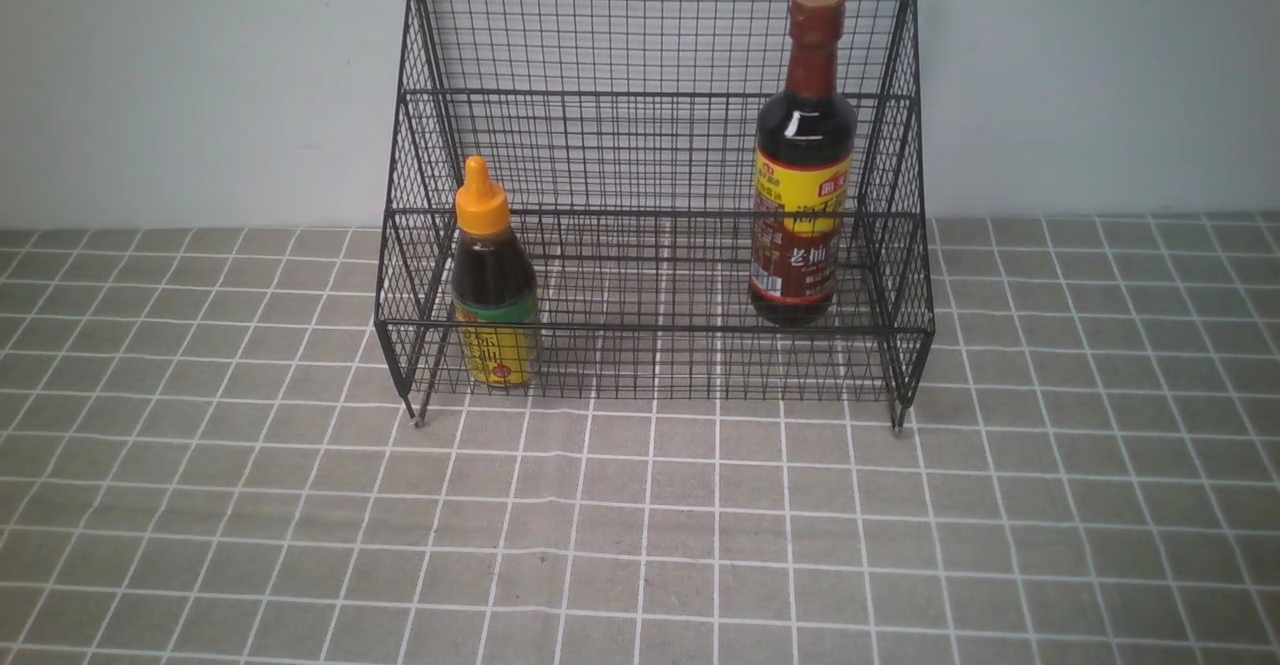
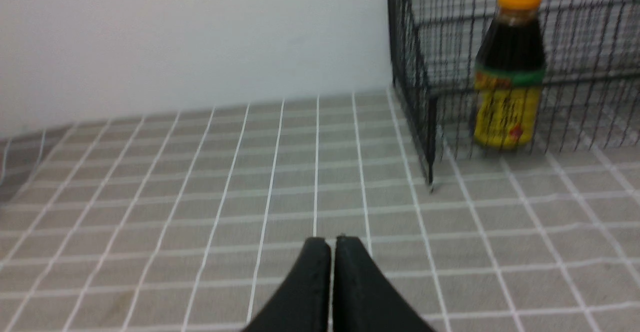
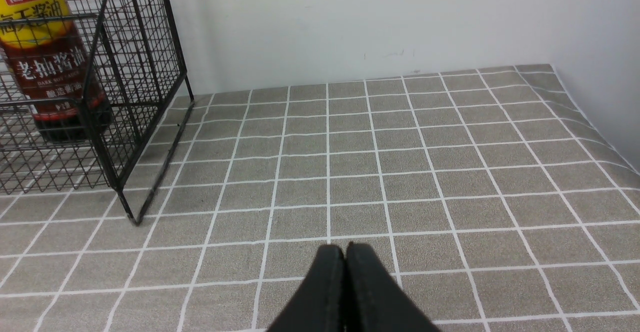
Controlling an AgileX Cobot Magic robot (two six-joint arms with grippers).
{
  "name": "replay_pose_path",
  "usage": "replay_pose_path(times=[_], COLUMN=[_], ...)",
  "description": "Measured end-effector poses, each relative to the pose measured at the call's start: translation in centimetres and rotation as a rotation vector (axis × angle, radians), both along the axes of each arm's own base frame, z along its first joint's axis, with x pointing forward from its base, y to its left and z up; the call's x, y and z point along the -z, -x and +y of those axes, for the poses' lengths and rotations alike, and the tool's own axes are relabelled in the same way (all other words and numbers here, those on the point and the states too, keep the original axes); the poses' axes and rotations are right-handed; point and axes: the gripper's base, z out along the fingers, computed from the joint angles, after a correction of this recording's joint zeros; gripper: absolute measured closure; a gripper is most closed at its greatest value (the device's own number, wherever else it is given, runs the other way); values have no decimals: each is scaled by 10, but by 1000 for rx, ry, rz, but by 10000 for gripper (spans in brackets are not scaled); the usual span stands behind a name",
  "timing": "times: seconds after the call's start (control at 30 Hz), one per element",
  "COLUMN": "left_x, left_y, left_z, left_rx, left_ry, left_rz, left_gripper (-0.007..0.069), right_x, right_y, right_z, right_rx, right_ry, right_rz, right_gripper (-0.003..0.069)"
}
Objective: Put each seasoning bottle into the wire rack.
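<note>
The large black wire-mesh stepped rack (image 1: 655, 195) stands on the grey tiled-pattern tablecloth (image 1: 640, 545) against the pale wall, and both bottles are inside it: the short squat bottle with the orange nozzle cap and yellow-green label (image 1: 492, 280) upright at the left end of the lower tier, the tall dark bottle with the brown cap and yellow-red label (image 1: 803, 160) upright near the right side wall. The left gripper (image 2: 332, 244) and the right gripper (image 3: 345, 251) each show black fingers pressed together with nothing between them, well above bare cloth and well apart from the rack. By the look of it the task is finished — little is left to spoil. The remaining risk is an arm swinging into the light rack and toppling the tall, top-heavy bottle.
</note>
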Motion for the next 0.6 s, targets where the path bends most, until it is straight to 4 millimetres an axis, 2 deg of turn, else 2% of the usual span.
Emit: replay_pose_path(times=[0.1, 0.13, 0.23, 0.6], left_x=[27, 27, 46, 45], left_y=[-4, -4, -7, -8], left_z=[0, 0, 0, 0], left_rx=[-15, -15, -13, -14], left_ry=[-18, -18, -29, -28], left_rz=[61, 61, 98, 59], left_gripper=[631, 631, 631, 631], right_x=[0, 0, 0, 0], right_y=[0, 0, 0, 0], right_z=[0, 0, 0, 0], right_rx=[0, 0, 0, 0], right_ry=[0, 0, 0, 0], right_rz=[1, 1, 1, 2], right_gripper=[673, 673, 673, 673])
